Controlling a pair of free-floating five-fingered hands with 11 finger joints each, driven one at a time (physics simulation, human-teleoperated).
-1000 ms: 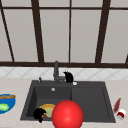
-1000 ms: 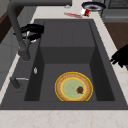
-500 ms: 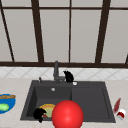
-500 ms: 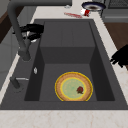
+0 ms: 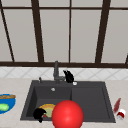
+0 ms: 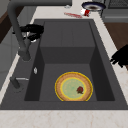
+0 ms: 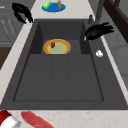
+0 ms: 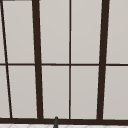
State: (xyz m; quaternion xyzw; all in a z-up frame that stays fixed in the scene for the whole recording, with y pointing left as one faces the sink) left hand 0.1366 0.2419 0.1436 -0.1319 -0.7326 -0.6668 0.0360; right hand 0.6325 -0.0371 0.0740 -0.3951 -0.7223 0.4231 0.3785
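My right hand (image 5: pixel 68 76) hovers at the back rim of the dark sink (image 5: pixel 90 100), just right of the faucet (image 5: pixel 56 72), with its fingers straight and apart, holding nothing. In the side views this right hand (image 6: pixel 32 31) (image 7: pixel 98 31) reaches toward the faucet's stem (image 6: pixel 18 37). My left hand (image 5: pixel 38 114) hangs over the sink's front left edge with relaxed fingers, empty; it also appears as the left hand (image 6: pixel 121 56) (image 7: pixel 21 11) above the counter. A yellow-rimmed plate (image 6: pixel 73 86) with a small red bit lies in the basin.
A red ball (image 5: pixel 67 114) covers part of the sink's front edge. A blue plate (image 7: pixel 53 6) with green and orange food sits on the left counter. A red strip (image 7: pixel 35 120) and a red-white item (image 5: pixel 121 113) lie on the right counter. A small white piece (image 7: pixel 99 53) rests on the back ledge.
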